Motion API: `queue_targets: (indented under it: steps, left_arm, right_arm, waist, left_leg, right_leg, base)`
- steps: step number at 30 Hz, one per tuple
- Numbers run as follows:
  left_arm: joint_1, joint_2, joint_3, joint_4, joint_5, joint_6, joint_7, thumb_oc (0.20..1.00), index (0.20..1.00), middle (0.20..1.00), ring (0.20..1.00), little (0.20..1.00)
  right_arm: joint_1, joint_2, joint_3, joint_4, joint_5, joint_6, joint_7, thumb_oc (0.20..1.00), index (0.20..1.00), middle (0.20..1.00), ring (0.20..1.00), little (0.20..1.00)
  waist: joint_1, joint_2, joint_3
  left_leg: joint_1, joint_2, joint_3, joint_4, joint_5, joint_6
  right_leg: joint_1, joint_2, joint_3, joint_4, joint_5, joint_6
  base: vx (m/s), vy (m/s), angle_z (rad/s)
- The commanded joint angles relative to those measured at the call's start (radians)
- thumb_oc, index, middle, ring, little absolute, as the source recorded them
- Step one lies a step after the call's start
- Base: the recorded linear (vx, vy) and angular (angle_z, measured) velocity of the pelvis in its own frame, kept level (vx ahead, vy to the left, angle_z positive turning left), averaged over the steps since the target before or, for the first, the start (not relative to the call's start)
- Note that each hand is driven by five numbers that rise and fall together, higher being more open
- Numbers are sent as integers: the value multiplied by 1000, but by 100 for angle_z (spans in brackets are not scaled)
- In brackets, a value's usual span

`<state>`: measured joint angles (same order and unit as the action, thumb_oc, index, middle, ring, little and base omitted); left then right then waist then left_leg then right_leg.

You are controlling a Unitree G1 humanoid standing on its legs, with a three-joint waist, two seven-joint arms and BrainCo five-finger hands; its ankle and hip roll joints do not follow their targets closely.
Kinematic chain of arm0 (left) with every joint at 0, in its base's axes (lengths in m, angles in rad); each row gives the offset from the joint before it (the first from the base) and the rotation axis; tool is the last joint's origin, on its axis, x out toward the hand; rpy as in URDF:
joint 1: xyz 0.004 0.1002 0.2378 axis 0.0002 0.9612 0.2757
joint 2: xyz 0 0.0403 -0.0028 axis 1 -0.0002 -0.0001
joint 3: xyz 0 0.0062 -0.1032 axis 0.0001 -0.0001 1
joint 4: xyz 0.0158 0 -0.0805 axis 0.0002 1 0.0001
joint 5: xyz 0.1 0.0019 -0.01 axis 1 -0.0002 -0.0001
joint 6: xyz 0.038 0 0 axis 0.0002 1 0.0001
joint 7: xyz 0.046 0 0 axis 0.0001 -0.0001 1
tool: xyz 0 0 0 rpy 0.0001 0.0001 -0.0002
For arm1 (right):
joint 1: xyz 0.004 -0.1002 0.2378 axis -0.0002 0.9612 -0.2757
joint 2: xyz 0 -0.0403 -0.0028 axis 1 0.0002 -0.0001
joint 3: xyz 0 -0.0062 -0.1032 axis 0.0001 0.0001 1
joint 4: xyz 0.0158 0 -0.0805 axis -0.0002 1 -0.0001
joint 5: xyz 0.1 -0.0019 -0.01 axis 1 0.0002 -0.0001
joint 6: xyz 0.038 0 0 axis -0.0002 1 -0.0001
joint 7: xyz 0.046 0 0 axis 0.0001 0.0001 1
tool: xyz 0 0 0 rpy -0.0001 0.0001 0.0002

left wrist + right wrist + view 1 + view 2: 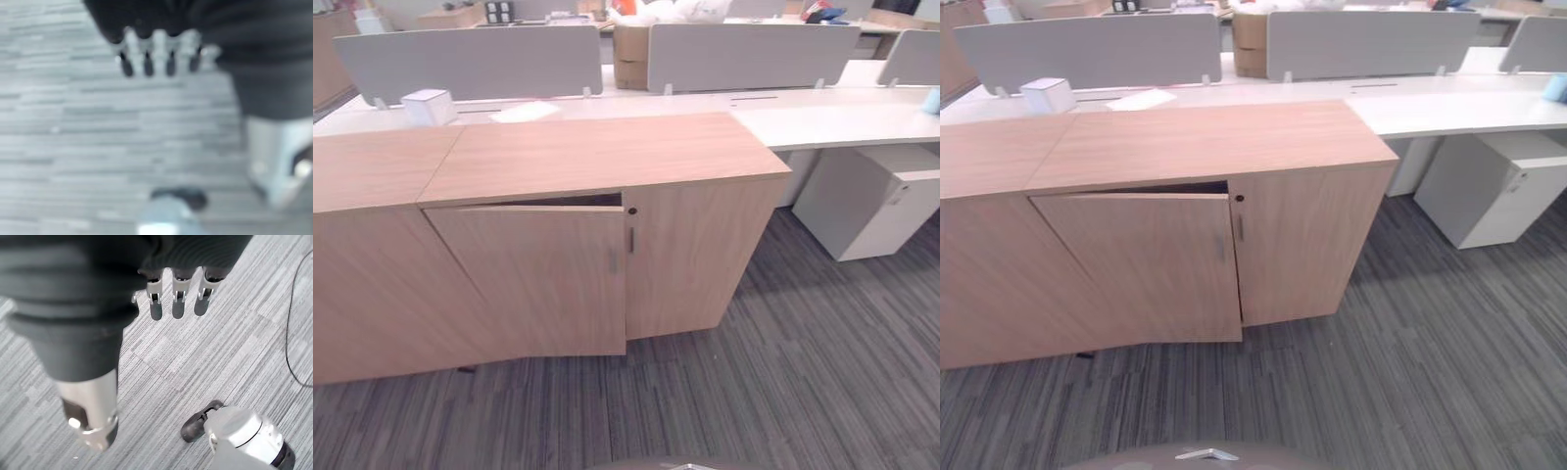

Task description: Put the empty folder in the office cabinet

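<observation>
You're facing a wooden cabinet (607, 196), its left door (533, 279) slightly ajar, on grey striped carpet (803, 382). White desks (832, 117) with grey dividers (470, 59) behind. Left hand (156, 54) and right hand (178, 296) hang over carpet, fingers straight, holding nothing. Can't tell where the folder is.

the low office cabinet (597, 157) is light brown wood grain, its door (533, 279) the same tone. the carpet floor (822, 362) is dark grey with fine streaked stripes. the desk tops (832, 117) are white, the desk dividers (470, 59) pale grey, the small box (426, 106) white, the cardboard box (630, 54) tan.
</observation>
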<state>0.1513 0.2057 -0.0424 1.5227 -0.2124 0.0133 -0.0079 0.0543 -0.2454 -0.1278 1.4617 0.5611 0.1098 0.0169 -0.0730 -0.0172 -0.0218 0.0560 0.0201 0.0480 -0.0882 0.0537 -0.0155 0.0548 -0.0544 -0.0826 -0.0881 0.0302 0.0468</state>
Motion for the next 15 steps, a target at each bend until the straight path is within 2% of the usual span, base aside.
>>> queue_targets:
  steps: [1,8,15]
  left_arm:
    - [-35,-8,16,-59,76,-7,-7,1000,1000,1000,1000,1000]
    - [-37,-23,59,-45,2,8,-1,1000,1000,1000,1000,1000]
    - [-58,-30,29,-68,-2,2,9,1000,1000,1000,1000,1000]
  right_arm:
    - [-62,-24,-11,57,-25,-13,-20,1000,1000,1000,1000,1000]
    - [-70,1,10,51,-42,-18,-39,1000,1000,1000,1000,1000]
    - [-77,15,38,32,-44,-26,-53,1000,1000,1000,1000,1000]
  waist:
    - [10,15,28]
    - [21,12,26]
    - [24,7,28]
  left_leg:
    - [43,22,15,1,-118,-23]
    - [45,19,7,1,-117,-20]
    - [41,18,1,1,-115,-20]
  right_leg:
    - [14,1,-3,33,-49,50]
    - [21,0,-13,33,-51,48]
    - [19,-1,-19,34,-50,48]
  base:
    - [0,0,0]
    - [-4,-1,5]
    - [0,0,0]
